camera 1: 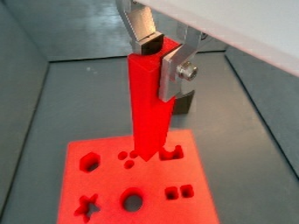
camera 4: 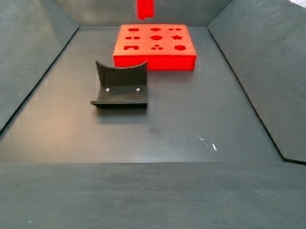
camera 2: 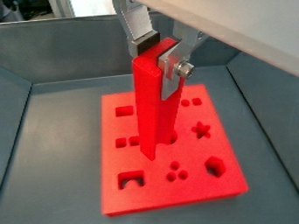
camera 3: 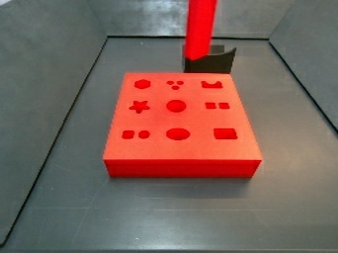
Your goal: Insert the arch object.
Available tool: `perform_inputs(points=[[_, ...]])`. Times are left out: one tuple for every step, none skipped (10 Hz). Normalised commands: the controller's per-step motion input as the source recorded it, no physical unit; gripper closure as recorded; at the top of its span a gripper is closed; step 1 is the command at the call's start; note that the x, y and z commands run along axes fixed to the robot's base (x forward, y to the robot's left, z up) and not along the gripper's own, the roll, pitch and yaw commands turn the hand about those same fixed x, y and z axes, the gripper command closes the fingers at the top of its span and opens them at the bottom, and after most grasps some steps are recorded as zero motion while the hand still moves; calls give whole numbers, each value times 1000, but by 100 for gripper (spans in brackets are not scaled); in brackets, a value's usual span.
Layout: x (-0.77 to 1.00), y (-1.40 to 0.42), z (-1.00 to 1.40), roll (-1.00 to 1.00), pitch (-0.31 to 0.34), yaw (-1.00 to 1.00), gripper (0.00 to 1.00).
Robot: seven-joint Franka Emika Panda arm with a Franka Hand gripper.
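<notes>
My gripper (camera 1: pixel 162 54) is shut on the top end of the arch object (camera 1: pixel 149 105), a long bright red bar that hangs upright from the fingers. Both wrist views show it (camera 2: pixel 153 105). It is above the flat red board (camera 1: pixel 105 188) with shaped holes, which lies on the grey floor (camera 2: pixel 222 171). In a wrist view the bar's lower end lies beside the arch-shaped hole (camera 1: pixel 174 154). In the side views only the bar's lower part shows (camera 3: pixel 201 30) (camera 4: pixel 146 9), held clear above the board (camera 3: pixel 185 148) (camera 4: pixel 180 59). The gripper is out of the side views.
The dark fixture (camera 4: pixel 120 85) stands on the floor apart from the board; it also shows behind the bar (camera 3: pixel 219 59) (camera 1: pixel 184 101). Grey sloping walls (camera 3: pixel 53 109) enclose the floor.
</notes>
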Motion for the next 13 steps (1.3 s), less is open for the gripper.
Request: perform_inputs(points=[[583, 326, -237, 0, 0, -663, 100], [289, 171, -163, 0, 0, -889, 100], [183, 106, -154, 0, 0, -963, 100], [154, 77, -134, 0, -21, -986, 100], [117, 46, -223, -16, -74, -1000, 100], [117, 46, -220, -19, -77, -1000, 100], [94, 26, -223, -21, -77, -1000, 100], [106, 31, -206, -31, -91, -1000, 100], [109, 31, -197, -33, -96, -994, 100], [109, 26, -231, -19, -91, -994, 100], [171, 17, -206, -21, -51, -949, 100], [0, 0, 0, 3, 7, -51, 100], [6, -57, -3, 90, 0, 0, 100]])
